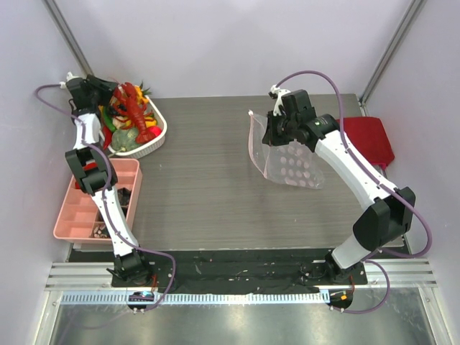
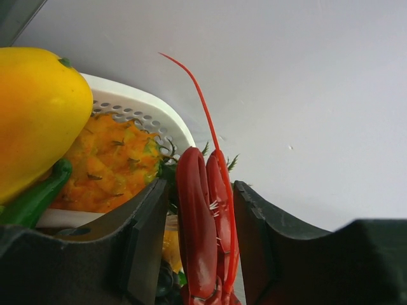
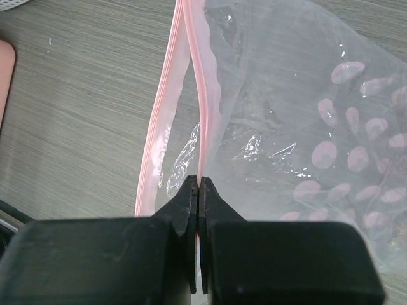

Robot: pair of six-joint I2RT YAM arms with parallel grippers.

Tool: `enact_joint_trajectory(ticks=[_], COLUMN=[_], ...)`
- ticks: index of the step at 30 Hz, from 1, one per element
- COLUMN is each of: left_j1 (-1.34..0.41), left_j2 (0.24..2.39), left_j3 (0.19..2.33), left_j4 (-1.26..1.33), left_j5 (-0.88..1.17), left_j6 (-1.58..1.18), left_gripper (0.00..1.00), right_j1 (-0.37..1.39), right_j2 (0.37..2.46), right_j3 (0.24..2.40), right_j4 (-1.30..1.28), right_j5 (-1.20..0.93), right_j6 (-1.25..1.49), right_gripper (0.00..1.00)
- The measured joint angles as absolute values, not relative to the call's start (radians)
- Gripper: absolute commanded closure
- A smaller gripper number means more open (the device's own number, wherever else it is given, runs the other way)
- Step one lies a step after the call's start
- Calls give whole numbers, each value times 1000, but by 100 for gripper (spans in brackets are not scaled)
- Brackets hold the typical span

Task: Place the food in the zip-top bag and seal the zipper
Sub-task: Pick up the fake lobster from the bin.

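My left gripper is straddling the claws of the lobster at the basket rim, jaws apart, with a sliver of gap on one side. My right gripper is pinching the bag at its pink strip. The mouth is gaping toward the open middle of the grey table.

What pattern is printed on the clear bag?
Rows of pale pink dots on the bag, clearest in the right wrist view.

left end effector jaws parted; right end effector jaws pressed together.
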State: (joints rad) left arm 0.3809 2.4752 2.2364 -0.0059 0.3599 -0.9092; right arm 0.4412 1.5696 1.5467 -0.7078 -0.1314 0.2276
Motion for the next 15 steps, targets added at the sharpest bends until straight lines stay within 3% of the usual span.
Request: enact_joint_trajectory(ticks=[5, 15], left_j1=[381, 381], left_j2=[2491, 2504], left_j3=[2236, 2236], left_j4=[10, 68], left_j5=[362, 395], left_j6=[-913, -971], left_gripper=[55, 77], right_j1=[441, 441], right_j2=[1581, 1594], right_j3=[1547, 1549], right_j4=[-705, -705], right_j5=[-131, -129], right_j6=[228, 228], right_gripper=[99, 99])
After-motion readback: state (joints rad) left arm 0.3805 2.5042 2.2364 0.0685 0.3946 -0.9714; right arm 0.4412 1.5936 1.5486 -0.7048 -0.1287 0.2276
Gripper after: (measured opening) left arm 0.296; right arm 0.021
